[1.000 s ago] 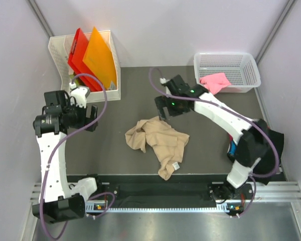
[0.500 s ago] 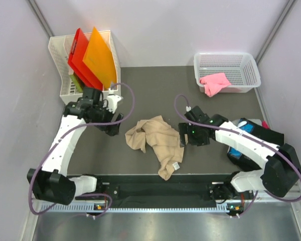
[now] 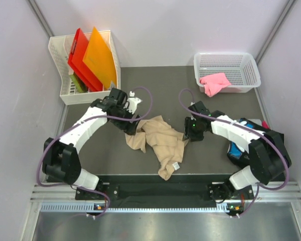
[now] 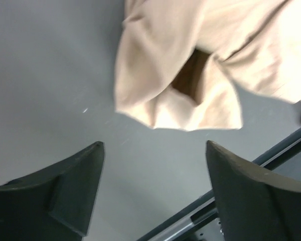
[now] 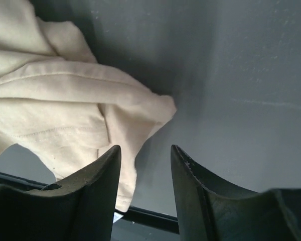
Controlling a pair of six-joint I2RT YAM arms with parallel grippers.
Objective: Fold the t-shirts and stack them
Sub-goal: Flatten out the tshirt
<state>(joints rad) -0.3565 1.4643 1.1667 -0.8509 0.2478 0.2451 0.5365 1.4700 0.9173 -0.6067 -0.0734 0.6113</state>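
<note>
The tan t-shirt (image 3: pixel 159 142) lies crumpled in the middle of the dark table, its white label (image 3: pixel 175 165) near the front. My left gripper (image 3: pixel 132 125) hovers at the shirt's upper-left edge. In the left wrist view it (image 4: pixel 155 150) is wide open and holds nothing, with a tan sleeve opening (image 4: pixel 190 80) just ahead. My right gripper (image 3: pixel 189 132) is at the shirt's right edge. Its jaws (image 5: pixel 145 150) are narrowed but still apart, with a tan cloth corner (image 5: pixel 130 130) reaching between them beside the left finger (image 5: pixel 85 191). A pink t-shirt (image 3: pixel 214 83) hangs in the basket. A black t-shirt with blue print (image 3: pixel 235 149) lies under the right arm.
A white bin (image 3: pixel 65 90) at the back left holds stiff red and orange sheets (image 3: pixel 93 55). A white mesh basket (image 3: pixel 226 64) stands at the back right. The black rail (image 3: pixel 160 190) carrying the arm bases runs along the table's front edge. Grey walls close in both sides.
The left arm has swung in from the table's side and the right gripper has moved right and toward the front, both down to the tan t-shirt. The right jaws have narrowed from wide open, and the left jaws have stayed wide.
</note>
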